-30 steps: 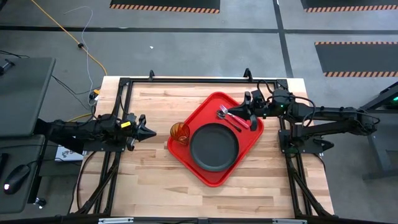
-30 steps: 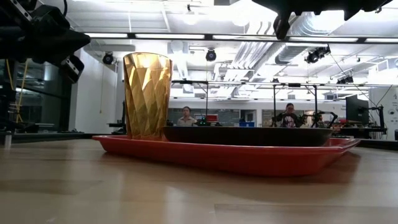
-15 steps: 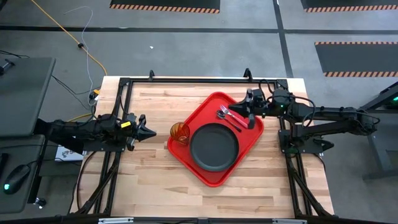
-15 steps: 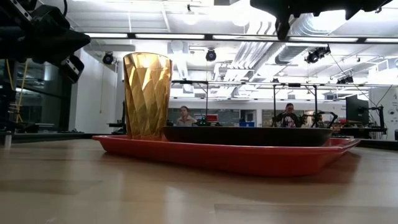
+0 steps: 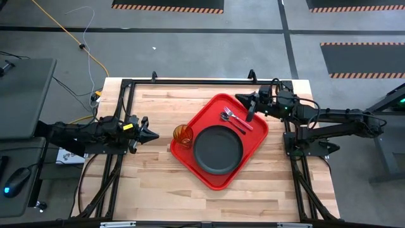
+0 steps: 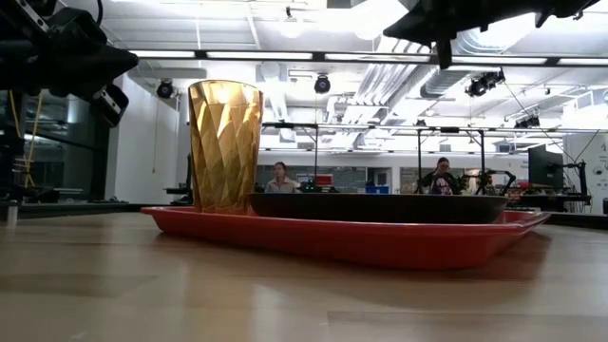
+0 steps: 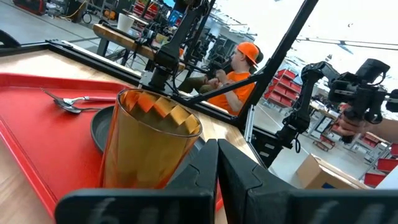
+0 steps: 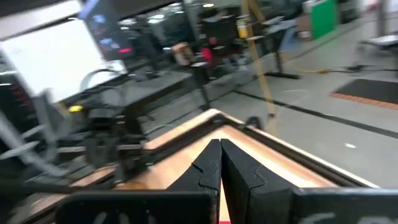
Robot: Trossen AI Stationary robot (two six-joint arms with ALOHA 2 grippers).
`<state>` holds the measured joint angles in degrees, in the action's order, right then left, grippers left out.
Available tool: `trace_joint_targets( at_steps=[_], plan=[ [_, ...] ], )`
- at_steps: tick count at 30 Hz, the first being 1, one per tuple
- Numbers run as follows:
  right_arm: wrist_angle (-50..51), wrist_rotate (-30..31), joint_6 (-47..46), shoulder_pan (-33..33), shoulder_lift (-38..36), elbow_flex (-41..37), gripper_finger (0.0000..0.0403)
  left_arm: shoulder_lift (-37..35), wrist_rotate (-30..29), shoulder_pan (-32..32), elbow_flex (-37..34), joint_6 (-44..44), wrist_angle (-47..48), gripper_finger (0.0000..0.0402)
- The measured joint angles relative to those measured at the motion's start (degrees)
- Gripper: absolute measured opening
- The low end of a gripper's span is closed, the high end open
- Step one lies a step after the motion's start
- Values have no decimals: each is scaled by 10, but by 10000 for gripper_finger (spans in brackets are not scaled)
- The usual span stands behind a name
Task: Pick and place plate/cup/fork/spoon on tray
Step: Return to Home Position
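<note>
The red tray [image 5: 250, 135] lies on the middle of the wooden table. On it rest the dark plate [image 5: 218, 147], the amber cup [image 5: 183, 135] upright at its left corner, and the pink-handled fork [image 5: 243, 123] beside the silvery spoon [image 5: 229, 113] at its far right. The cup [image 7: 149, 146], plate [image 7: 99, 127] and cutlery [image 7: 68, 102] also show in the left wrist view. My right gripper [image 5: 247, 103] is shut and empty, above the tray's far right corner. My left gripper [image 5: 154, 134] is shut and empty, left of the cup.
A black metal frame [image 5: 190, 82] runs along the table's far, left and right edges. Bare wood lies left of and in front of the tray. People sit in the room beyond the table [image 6: 281, 177].
My right gripper has drawn back from over the fork's handle toward the table's far edge and has swung round to point more that way. The fork and spoon lie where they were on the tray.
</note>
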<state>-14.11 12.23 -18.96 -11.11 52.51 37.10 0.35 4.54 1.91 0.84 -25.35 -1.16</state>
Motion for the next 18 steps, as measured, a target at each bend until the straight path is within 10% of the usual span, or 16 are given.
trace_joint_targets(
  at_steps=[11,18],
  plan=[
    [47,203,-16,0,0,0,0,0,0,0,0,0,0,0],
    [72,29,-3,-1,-9,0,0,0,0,0,0,0,0,0]
  ],
)
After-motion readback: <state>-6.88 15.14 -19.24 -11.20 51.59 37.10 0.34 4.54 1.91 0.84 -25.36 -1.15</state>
